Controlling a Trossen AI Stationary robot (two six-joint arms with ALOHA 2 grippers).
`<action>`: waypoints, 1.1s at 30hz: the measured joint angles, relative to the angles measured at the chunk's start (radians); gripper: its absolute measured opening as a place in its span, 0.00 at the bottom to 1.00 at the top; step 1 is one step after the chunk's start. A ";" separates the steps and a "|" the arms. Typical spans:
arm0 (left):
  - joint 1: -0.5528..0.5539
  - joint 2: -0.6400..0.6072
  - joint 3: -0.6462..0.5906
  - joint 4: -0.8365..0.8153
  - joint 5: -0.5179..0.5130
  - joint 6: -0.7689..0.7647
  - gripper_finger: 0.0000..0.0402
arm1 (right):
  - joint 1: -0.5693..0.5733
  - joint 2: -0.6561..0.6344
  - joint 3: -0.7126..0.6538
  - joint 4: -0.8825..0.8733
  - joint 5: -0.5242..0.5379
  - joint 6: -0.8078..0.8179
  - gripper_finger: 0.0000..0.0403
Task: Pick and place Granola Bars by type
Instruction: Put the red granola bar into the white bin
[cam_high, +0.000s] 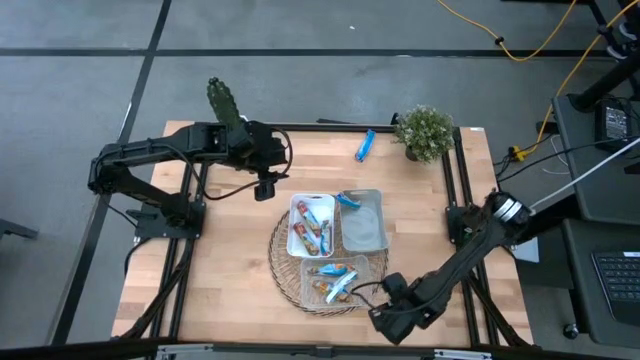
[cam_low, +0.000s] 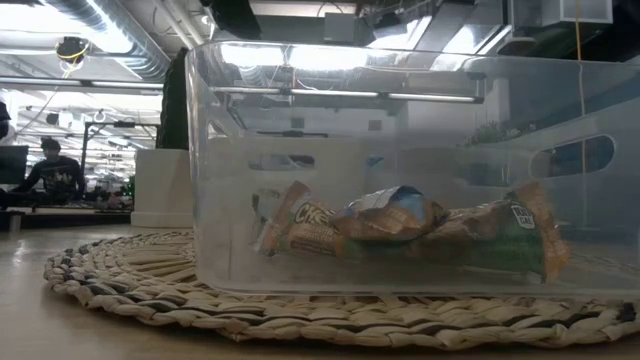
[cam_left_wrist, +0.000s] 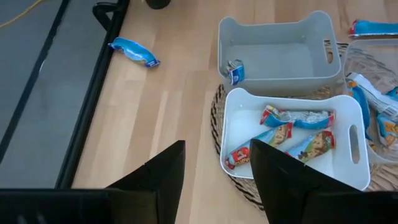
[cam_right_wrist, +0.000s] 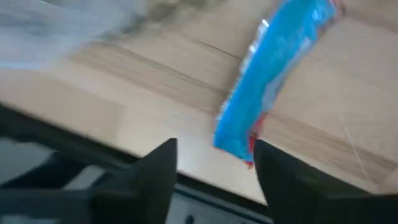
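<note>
A white tray (cam_high: 310, 226) holds several blue-and-red bars (cam_left_wrist: 292, 134). The grey tray (cam_high: 364, 222) holds one small blue bar (cam_left_wrist: 235, 71), and the clear tray (cam_low: 400, 170) holds brownish and blue bars (cam_low: 400, 225). One blue bar (cam_high: 365, 145) lies loose on the far part of the table. My left gripper (cam_high: 265, 186) hovers open, to the far left of the trays. My right gripper (cam_high: 385, 312) is open, low at the near edge. A blue bar with red (cam_right_wrist: 273, 74) lies on the wood with its near end below the fingers. My right gripper (cam_right_wrist: 214, 168) has its open fingers above the blue bar's near end (cam_right_wrist: 235, 142), and the bar lies flat on the table. Whether a finger touches it, I cannot tell.
All three trays sit on a round woven mat (cam_high: 285, 262) at the table's middle. A potted plant (cam_high: 426, 130) stands at the far right corner and a cactus (cam_high: 222, 100) at the far left. The black table rail (cam_right_wrist: 74, 149) runs close to my right gripper. A person (cam_low: 55, 170) sits far behind.
</note>
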 joint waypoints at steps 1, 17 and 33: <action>0.000 0.000 0.000 0.000 0.003 0.000 0.43 | 0.000 0.017 0.000 -0.004 -0.017 0.001 0.57; 0.000 0.000 0.000 0.000 0.050 -0.049 0.43 | -0.027 0.148 0.000 -0.062 -0.016 -0.008 0.62; 0.000 0.000 0.000 0.000 0.050 -0.054 0.43 | 0.027 0.147 0.135 -0.249 -0.071 -0.031 0.09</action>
